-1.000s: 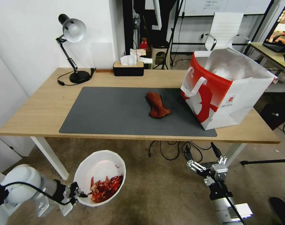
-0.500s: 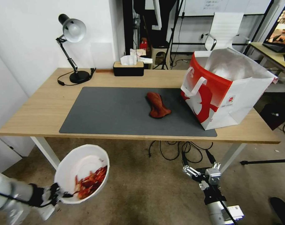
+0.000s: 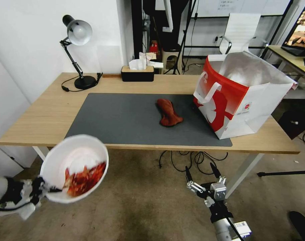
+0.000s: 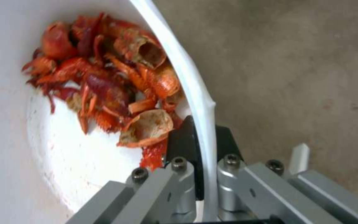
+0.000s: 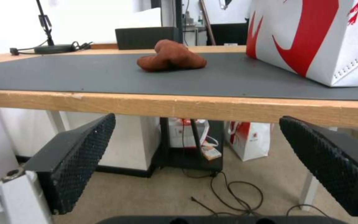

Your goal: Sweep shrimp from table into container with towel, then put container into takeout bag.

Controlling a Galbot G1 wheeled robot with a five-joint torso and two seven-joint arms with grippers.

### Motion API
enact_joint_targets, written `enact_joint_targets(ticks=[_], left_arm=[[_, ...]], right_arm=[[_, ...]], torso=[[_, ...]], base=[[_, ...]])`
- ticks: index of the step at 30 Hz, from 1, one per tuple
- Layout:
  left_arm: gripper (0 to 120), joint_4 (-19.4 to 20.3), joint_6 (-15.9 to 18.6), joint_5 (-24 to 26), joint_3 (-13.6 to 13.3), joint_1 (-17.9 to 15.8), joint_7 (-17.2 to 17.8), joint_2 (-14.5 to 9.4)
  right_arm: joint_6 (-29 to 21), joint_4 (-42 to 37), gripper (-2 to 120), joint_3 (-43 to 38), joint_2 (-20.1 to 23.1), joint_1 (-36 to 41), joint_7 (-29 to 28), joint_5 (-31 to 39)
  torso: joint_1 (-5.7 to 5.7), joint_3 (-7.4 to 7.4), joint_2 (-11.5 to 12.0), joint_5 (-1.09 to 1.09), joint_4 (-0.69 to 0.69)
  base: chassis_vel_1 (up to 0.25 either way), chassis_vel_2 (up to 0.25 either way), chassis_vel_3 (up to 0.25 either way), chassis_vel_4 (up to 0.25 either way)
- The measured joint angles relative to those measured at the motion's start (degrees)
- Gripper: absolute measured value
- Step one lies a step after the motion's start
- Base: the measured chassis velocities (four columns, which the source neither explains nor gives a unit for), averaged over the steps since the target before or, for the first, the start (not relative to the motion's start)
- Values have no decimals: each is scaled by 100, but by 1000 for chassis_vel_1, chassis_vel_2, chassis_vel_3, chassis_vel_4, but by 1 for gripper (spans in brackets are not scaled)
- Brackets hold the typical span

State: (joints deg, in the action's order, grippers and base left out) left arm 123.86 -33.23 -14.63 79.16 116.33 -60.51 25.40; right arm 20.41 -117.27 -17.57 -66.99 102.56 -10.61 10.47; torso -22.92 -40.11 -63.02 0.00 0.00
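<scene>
Your left gripper (image 4: 195,165) pinches the container (image 3: 63,152) rim with the shrimp (image 3: 81,179) inside, right gripper (image 3: 201,171) wide open below the table (image 3: 42,117); bagging into the takeout bag (image 3: 246,103) remains.

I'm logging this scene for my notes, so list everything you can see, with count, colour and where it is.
table: one, light wood, centre
mat: one, dark grey, on table
towel: one, rust-red, on mat
takeout bag: one, red and white, table's right end
container: one, white, held below table's front edge, left
shrimp: many, red-orange, inside container
lamp: one, black, back left
tissue box: one, black, back edge
left gripper: clamped on container rim
right gripper: open, low right
</scene>
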Motion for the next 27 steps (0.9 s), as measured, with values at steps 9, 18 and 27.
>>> enact_joint_targets(ticks=[9,18,27], left_arm=[[0,-195,1234,971,-1269,-1521,619,-466],[0,-451,2278,1447,-3104,-3347,1245,-859],[0,-477,3343,1935,-3805,-3822,1959,-1236]], right_arm=[[48,-9,100,-143,-29,115,7,-21],[127,16,100,-308,-90,203,20,-76],[128,72,100,-321,-215,177,25,-192]], torso=[[0,0,0,0,-2],[0,0,0,0,0],[0,0,0,1,1]], base=[[0,0,0,0],[0,0,0,0],[0,0,0,0]])
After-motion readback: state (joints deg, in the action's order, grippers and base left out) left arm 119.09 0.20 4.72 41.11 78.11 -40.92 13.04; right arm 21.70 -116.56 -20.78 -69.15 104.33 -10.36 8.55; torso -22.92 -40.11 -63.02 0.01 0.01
